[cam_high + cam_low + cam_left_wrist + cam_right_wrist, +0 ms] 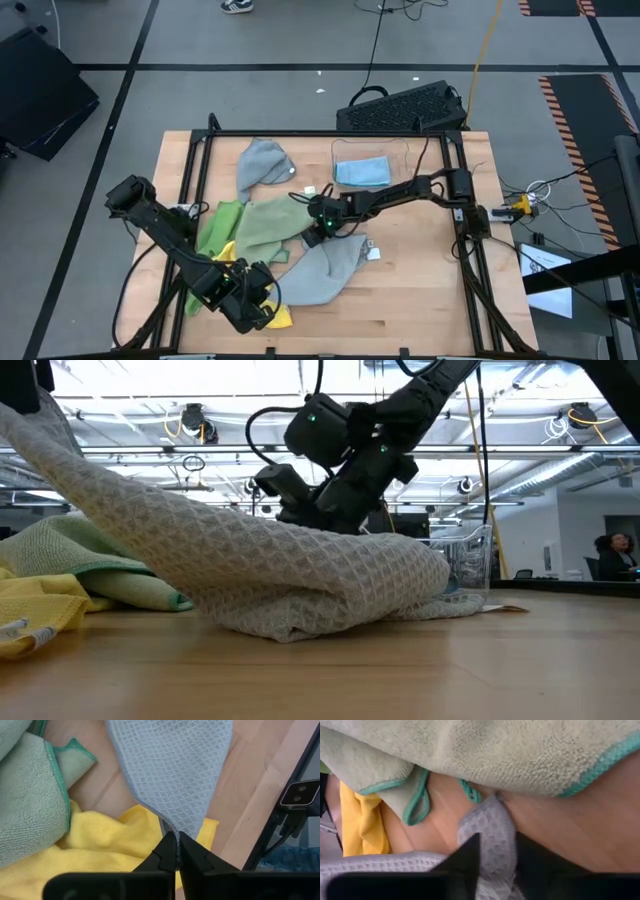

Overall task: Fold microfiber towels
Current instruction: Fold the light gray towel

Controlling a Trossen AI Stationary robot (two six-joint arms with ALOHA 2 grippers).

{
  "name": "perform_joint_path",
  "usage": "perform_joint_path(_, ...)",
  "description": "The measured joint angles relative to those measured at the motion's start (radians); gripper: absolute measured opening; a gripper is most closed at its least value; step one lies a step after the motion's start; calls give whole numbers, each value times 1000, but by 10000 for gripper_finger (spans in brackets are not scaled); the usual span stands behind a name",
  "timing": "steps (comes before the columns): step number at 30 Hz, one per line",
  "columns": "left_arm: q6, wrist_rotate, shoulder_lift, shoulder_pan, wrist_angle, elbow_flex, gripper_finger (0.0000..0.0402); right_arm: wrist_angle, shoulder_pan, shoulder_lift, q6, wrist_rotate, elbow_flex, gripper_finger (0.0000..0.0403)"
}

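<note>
A grey waffle-weave towel (328, 268) lies near the table's middle, and my left gripper has hold of it. My left gripper (177, 842) is shut on its near-left corner, above a yellow towel (100, 845). My right gripper (497, 862) is closing on the towel's far end, beside a sage green towel (268, 225). A bright green towel (220, 228) lies left of the sage one. A second grey towel (262, 163) lies at the back. A light blue towel (362, 172) rests in a clear bin. My left gripper pinches the grey towel's corner tip (171, 827) between its two fingers, coming from above at a slant. That corner is lifted; the cloth slopes down from it (120, 490) to the rest, which lies on the table. My right gripper has a bunched ridge of the grey towel's far end (494, 832) between its two fingers, slanting down from the table's right side. One layer or several, I cannot tell. This end lies low on the table next to the sage green towel's hem.
The clear plastic bin (405, 150) stands at the back right, and a black case (400, 108) lies beyond the table's far edge. Bare wood shows at the near right (410, 300). A black frame rail (470, 260) runs along the right side.
</note>
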Motion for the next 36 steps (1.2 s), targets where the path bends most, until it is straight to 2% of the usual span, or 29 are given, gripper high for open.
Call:
perform_joint_path(3,6,0,0,0,-1,0,16,-11,-7,1,-8,-48,-2,18)
perform_joint_path(7,-2,0,0,0,-17,0,5,-58,-11,-40,-40,-91,-3,13)
perform_joint_path(10,-13,0,0,0,-25,0,10,-135,-12,-113,-113,-81,-3,5)
perform_joint_path(13,-14,0,0,0,-27,0,11,-244,-4,-204,-151,4,-3,5)
perform_joint_path(19,-5,-39,-1,8,-29,0,9,-432,51,-420,-142,260,-3,3)
perform_joint_path(23,5,-47,-2,27,-28,0,5,-551,95,-547,-89,331,-3,4)
perform_joint_path(28,16,-93,-2,54,-28,0,11,-726,172,-664,-15,302,-3,17)
perform_joint_path(32,71,-114,-2,82,-28,0,7,-832,237,-711,-15,132,-2,47)
perform_joint_path(36,127,-119,-2,119,-29,0,7,-998,306,-721,-19,-19,-3,103)
